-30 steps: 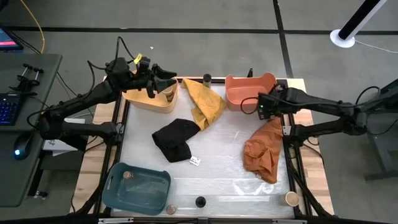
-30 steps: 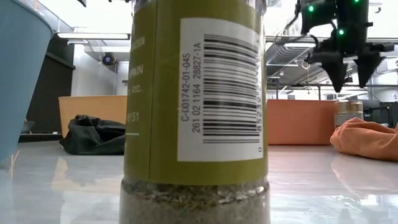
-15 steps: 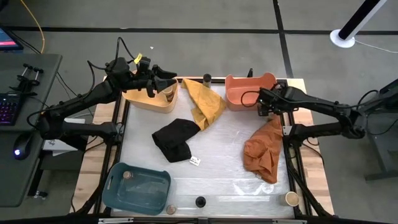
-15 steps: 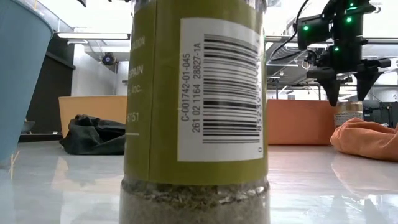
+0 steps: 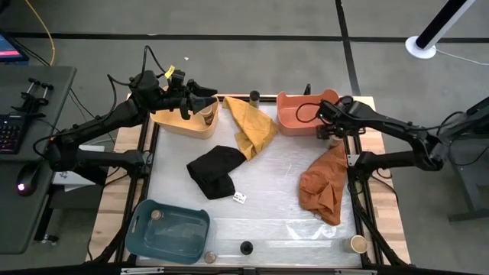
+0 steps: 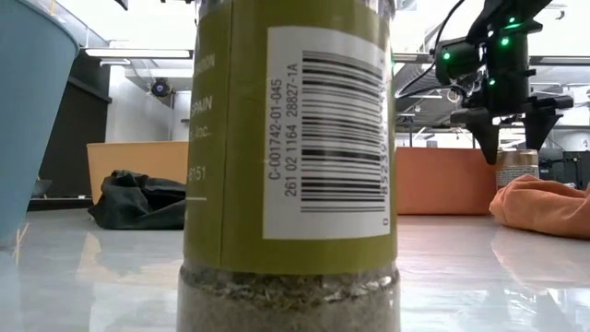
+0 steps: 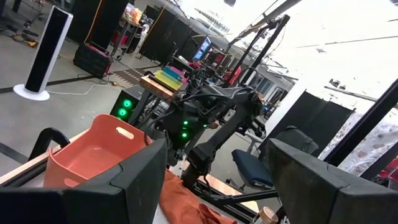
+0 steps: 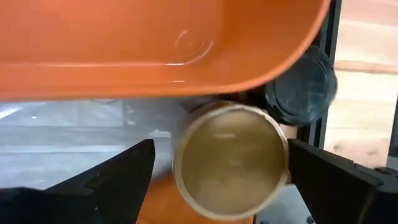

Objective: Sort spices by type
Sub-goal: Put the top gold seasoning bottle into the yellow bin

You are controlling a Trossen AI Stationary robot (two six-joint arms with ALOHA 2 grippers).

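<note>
White bench: right hand hovers spread wide over a tan-topped spice jar beside the orange bin; left hand, spread empty, waits above the yellow bin.

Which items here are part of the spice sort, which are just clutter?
Job: tan-topped jar between the open right gripper fingers; black-topped jar at the near edge; jar in the blue bin; orange bin; yellow bin.

Clutter: yellow cloth, black cloth, orange cloth.
</note>
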